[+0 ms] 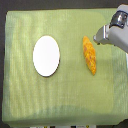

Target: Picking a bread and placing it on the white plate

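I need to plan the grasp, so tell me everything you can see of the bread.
The bread is an elongated golden-orange loaf with tapered ends and a bumpy, uneven surface. It lies flat on the green cloth, its long axis running from upper left to lower right in the exterior view. It sits to the exterior view's right of the white plate, clearly apart from it. The tool is close to the loaf's upper end; the view is too blurred to tell whether it touches.

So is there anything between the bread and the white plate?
No. In the exterior view, only bare green cloth lies between the bread and the white plate.
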